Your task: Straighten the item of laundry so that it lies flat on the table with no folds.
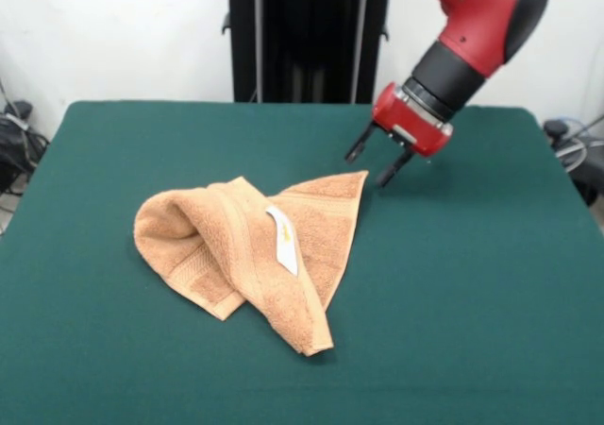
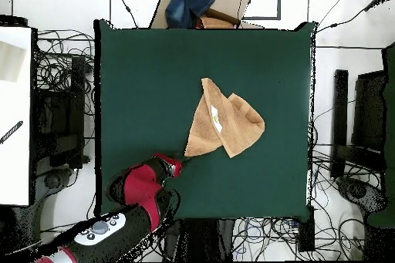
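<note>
One folded towel (image 1: 247, 255), corner toward pincer (image 1: 379, 163)

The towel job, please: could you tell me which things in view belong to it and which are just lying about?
Belonging to the job:
- towel, crumpled and folded over itself, white label showing
- green table
- tool, open, beside the towel's far corner

Just lying about:
- cables on the floor around the table
- blue cloth on a box beyond the table's edge
</note>
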Robot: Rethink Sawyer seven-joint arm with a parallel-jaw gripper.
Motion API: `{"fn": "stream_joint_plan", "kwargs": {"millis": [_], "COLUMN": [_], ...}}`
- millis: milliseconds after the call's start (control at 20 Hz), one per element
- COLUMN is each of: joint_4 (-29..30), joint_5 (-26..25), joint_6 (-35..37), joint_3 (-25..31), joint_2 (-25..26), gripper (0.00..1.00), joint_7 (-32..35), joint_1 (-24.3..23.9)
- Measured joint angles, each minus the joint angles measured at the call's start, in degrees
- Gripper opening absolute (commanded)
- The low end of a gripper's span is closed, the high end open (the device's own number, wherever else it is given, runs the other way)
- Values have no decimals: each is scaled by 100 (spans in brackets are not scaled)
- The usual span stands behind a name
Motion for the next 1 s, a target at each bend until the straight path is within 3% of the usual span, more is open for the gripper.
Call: {"fn": "stream_joint_plan", "kwargs": {"millis": [1000], "joint_4": [-1], "joint_5": [67], "joint_6": [-985], "joint_3": [1], "joint_2": [425], "gripper": [100], "joint_7": [0], "joint_1": [-66]}}
